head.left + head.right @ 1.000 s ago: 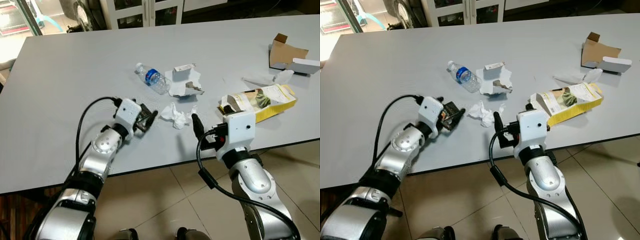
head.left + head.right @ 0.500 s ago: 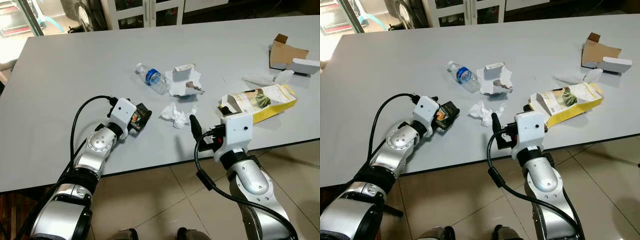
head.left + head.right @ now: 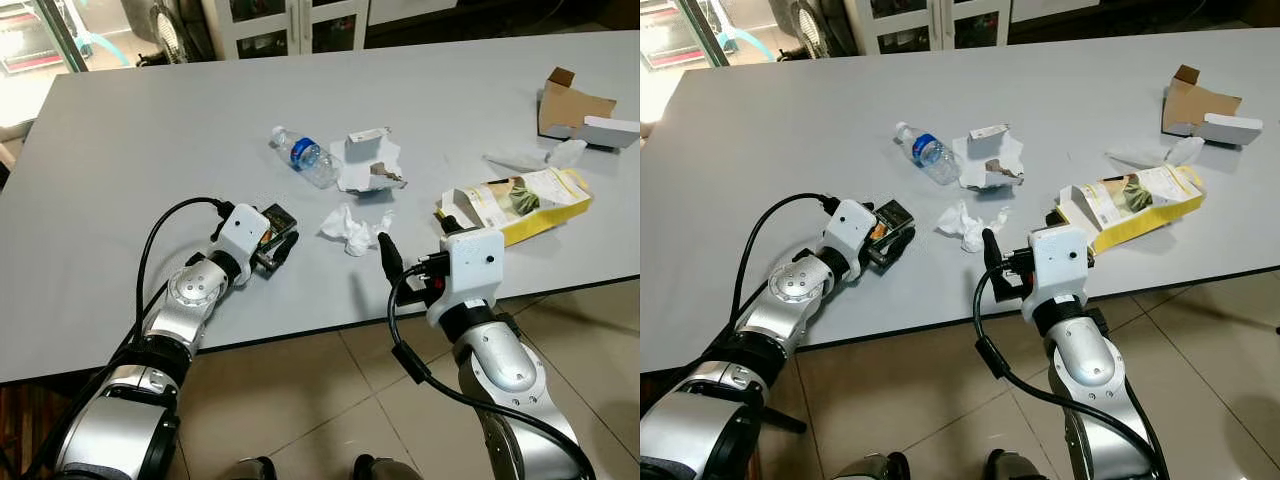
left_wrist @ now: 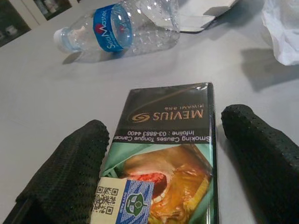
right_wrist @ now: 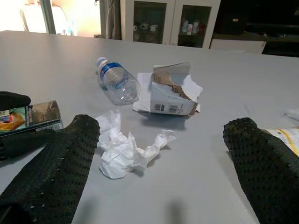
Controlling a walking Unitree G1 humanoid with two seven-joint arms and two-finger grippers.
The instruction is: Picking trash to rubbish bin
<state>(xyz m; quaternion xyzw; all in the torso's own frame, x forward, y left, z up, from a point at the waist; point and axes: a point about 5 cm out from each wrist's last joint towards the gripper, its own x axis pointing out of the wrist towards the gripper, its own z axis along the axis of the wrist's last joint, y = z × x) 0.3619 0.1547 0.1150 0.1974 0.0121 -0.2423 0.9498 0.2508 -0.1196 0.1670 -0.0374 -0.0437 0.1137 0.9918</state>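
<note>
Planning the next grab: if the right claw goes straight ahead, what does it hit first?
Probably the crumpled white tissue, lying on the grey table just ahead of the open right claw.

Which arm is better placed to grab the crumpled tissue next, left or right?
Right. The right gripper is open, empty and aimed at the crumpled tissue just ahead of it. The left gripper already straddles the cigarette pack, so it looks committed there.
</note>
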